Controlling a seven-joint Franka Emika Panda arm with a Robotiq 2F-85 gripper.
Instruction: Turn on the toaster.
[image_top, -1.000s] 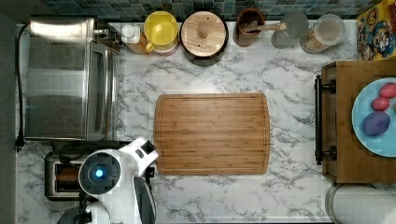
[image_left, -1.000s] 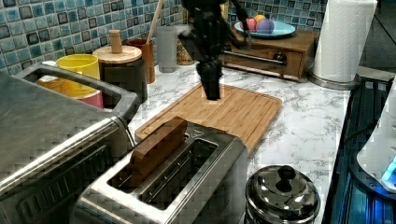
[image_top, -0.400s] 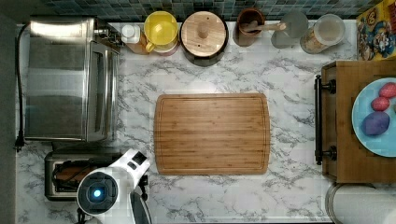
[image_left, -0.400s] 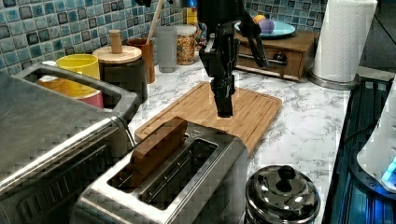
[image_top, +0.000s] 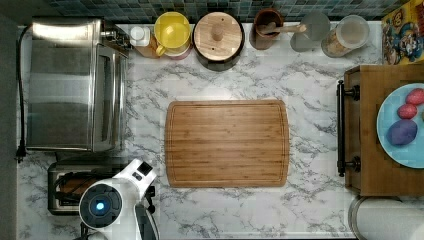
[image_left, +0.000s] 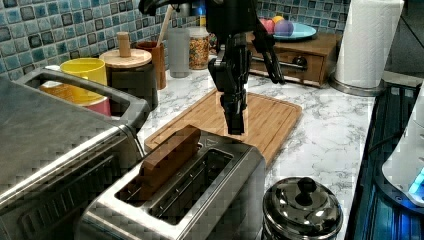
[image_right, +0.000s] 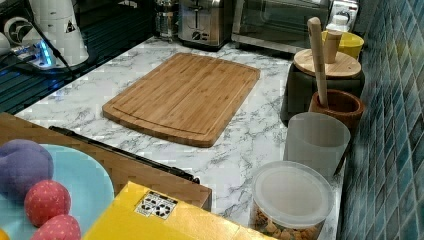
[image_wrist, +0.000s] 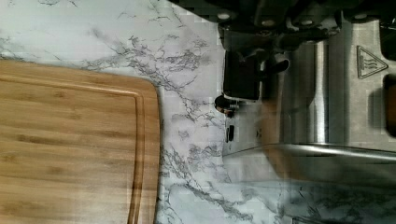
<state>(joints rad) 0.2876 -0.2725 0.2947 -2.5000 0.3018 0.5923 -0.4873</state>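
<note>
We see the toaster (image_left: 190, 195) at about 7 o'clock on the counter in the top view, just below the big toaster oven (image_top: 75, 85). A brown slice (image_left: 165, 160) sticks up from one slot. Our gripper (image_left: 235, 125) hangs just over the toaster's end that faces the cutting board (image_top: 227, 144). Its fingers look pressed together, holding nothing.
</note>
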